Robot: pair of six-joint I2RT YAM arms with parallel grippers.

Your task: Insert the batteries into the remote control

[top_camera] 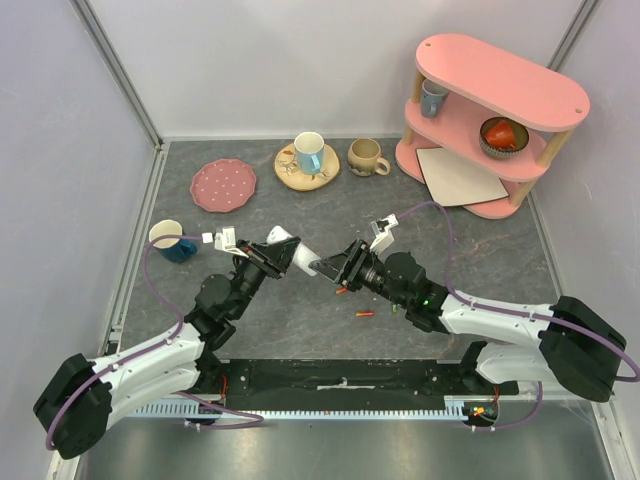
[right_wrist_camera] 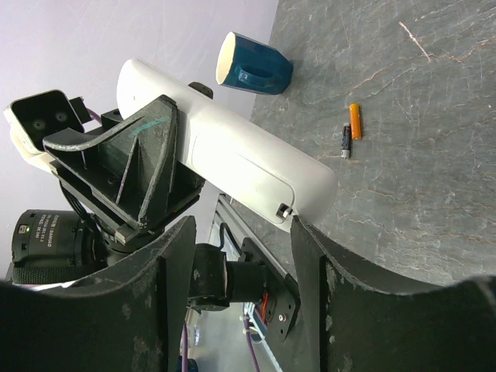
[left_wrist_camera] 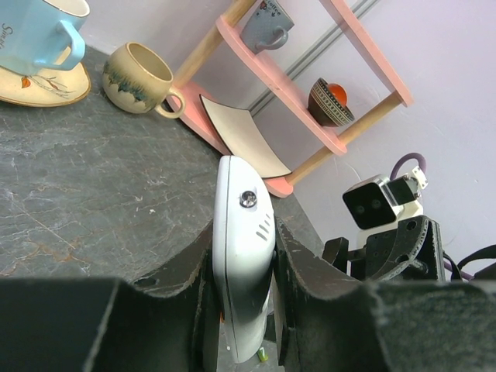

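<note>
The grey table (top_camera: pixel 480 270) carries a pink shelf (top_camera: pixel 500 80) at its far right. Over the middle of the table the left gripper (top_camera: pixel 268 256) pinches the white remote control (top_camera: pixel 296 252) and holds it off the surface, free end pointing right. The right gripper (right_wrist_camera: pixel 242 229) faces it, jaws open, with that end in front of one finger's tip, though I cannot tell whether they touch. An orange battery (right_wrist_camera: pixel 355 122) and a darker battery (right_wrist_camera: pixel 346 144) lie just beside each other on the table, nearer than the right gripper.

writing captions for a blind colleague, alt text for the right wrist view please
The left gripper holds a white remote control just ahead of the right gripper's open fingers. On the dark table behind are two batteries and a dark blue mug.
</note>
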